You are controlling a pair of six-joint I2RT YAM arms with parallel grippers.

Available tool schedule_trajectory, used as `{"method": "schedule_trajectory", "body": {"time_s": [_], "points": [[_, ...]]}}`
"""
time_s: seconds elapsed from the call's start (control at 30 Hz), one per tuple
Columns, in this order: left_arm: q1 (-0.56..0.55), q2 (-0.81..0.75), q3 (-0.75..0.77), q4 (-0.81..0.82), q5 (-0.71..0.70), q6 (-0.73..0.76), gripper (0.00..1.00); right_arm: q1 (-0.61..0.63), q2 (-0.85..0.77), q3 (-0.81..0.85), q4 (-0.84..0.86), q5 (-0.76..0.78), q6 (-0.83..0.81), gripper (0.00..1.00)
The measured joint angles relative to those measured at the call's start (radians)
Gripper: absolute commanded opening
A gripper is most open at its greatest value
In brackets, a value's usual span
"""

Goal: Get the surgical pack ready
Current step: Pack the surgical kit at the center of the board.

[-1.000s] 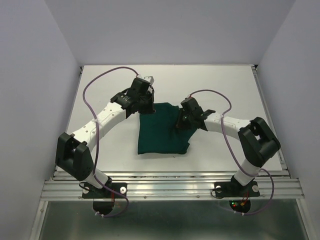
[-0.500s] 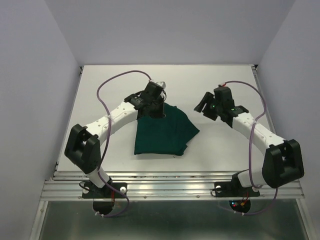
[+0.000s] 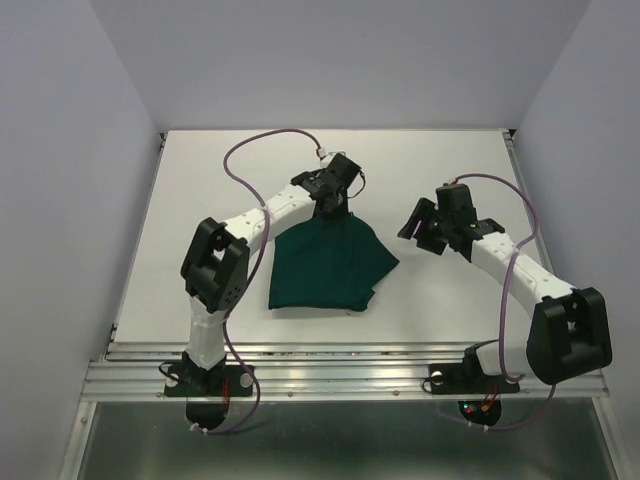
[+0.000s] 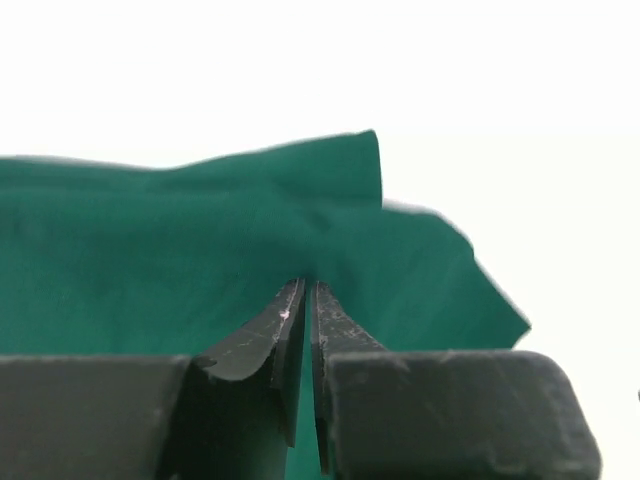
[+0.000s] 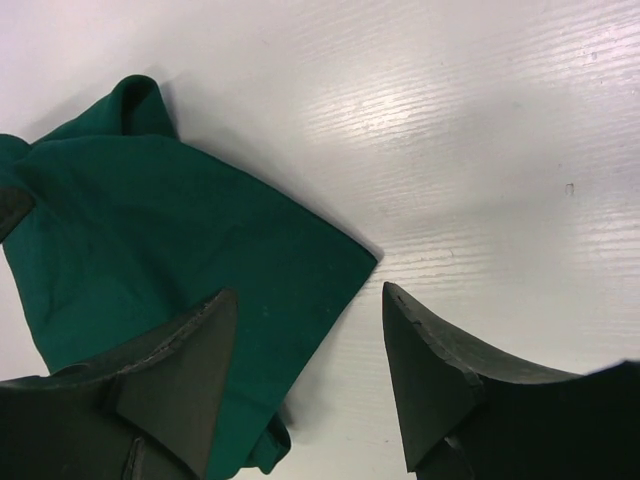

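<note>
Since that far corner probably has to be drawn out flat, the left gripper (image 4: pixel 307 287) pinches the green drape (image 3: pixel 325 268) lying rumpled on the table (image 3: pixel 450 160), while the right gripper (image 5: pixel 308 290) hangs wide-jawed and empty beside its right corner

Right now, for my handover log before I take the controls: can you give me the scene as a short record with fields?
Left claw: nearly shut, pinching the far edge of the green drape
Right claw: open, empty, above the table near the drape's right corner
Drape: lying loosely folded on the table, far edge drawn up to a peak
Other pack items: none in view
</note>
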Motion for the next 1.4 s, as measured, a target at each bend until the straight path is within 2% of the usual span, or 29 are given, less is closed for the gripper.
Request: {"method": "schedule_trajectory", "body": {"time_s": [0.27,0.57,0.67,0.73,0.93,1.17,1.4], "points": [[-0.002,0.193,0.135,-0.027,-0.028,0.006,0.14,0.0,-0.007,-0.006,-0.003,0.0,-0.004,0.65],[-0.042,0.182,0.185,-0.076,-0.118,0.014,0.19,0.0,-0.027,-0.012,-0.012,0.0,-0.005,0.65],[-0.068,0.143,0.185,-0.104,-0.129,0.016,0.24,0.0,-0.029,-0.012,-0.015,0.0,-0.006,0.66],[-0.085,0.109,0.185,-0.113,-0.129,0.018,0.33,0.0,-0.029,-0.012,-0.016,0.0,-0.006,0.68],[-0.126,0.069,0.183,-0.125,-0.114,0.024,0.45,0.0,-0.029,-0.012,-0.02,-0.001,-0.003,0.69],[-0.147,0.12,0.167,-0.155,-0.1,0.019,0.45,0.0,-0.029,-0.015,-0.022,-0.008,0.002,0.69],[-0.164,0.221,0.164,-0.163,-0.126,0.02,0.38,0.0,-0.029,-0.015,-0.022,-0.014,0.005,0.69]]}}
